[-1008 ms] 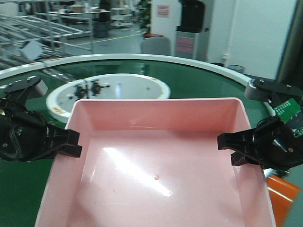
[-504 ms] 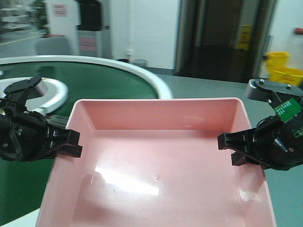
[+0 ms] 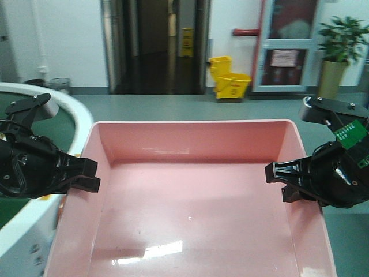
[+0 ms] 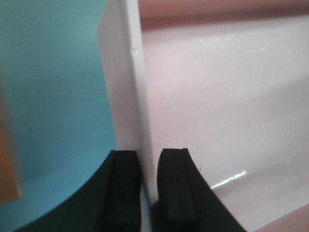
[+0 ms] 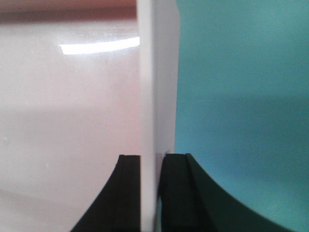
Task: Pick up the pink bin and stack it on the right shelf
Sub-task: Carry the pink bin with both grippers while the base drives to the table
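The pink bin (image 3: 190, 208) fills the lower middle of the front view, held up level between both arms, and nothing lies inside it. My left gripper (image 3: 86, 173) is shut on its left wall; in the left wrist view the black fingers (image 4: 126, 188) straddle the bin's wall (image 4: 137, 96), one inside and one outside. My right gripper (image 3: 282, 179) is shut on the right wall, and the right wrist view shows its fingers (image 5: 130, 193) pinching the thin pink wall (image 5: 154, 87). The right shelf is out of view.
The green conveyor belt with its white rim (image 3: 63, 121) curves away at the far left. Ahead lie grey floor, a dark open doorway (image 3: 153, 46), a yellow mop bucket (image 3: 229, 78), a glass door and a potted plant (image 3: 337, 52).
The background has swept leftward: the conveyor slid from the centre to the far left edge, and the doorway, mop bucket and plant came into sight. Both grippers keep the same hold on the bin.
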Controlling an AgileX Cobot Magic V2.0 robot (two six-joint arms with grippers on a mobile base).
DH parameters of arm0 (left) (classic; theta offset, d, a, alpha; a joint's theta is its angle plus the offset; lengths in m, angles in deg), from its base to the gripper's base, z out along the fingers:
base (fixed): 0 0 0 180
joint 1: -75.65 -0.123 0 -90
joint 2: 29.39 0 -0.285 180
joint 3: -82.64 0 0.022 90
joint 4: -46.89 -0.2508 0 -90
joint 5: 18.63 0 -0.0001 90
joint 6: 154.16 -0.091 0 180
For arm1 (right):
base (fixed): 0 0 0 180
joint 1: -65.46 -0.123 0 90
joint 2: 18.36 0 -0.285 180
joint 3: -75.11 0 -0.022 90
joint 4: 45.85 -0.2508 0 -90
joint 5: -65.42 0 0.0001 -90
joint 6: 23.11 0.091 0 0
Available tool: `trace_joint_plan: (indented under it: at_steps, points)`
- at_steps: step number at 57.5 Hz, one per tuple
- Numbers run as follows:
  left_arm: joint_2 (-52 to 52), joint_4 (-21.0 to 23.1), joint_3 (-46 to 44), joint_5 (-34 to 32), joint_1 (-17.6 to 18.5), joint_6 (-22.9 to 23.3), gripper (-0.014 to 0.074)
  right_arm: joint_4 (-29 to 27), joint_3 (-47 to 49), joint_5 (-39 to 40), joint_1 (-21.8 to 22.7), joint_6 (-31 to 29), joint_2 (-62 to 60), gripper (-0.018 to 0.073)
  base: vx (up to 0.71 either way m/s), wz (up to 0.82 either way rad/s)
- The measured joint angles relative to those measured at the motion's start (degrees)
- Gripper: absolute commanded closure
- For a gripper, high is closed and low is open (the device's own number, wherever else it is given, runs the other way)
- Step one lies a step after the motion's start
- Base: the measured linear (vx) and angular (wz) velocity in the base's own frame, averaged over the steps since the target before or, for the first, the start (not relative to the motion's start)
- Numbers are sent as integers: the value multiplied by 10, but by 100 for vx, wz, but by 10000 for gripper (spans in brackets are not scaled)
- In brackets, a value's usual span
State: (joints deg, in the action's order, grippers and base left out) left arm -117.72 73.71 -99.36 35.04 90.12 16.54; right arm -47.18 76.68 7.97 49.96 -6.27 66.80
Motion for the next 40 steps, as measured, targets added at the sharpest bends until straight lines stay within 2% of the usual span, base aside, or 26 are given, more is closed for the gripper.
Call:
trace_joint_plan:
  at_steps: [40]
  points:
    - [0,0,0,0,0,0,598,0,0,0,0,0,0,568,23,-53]
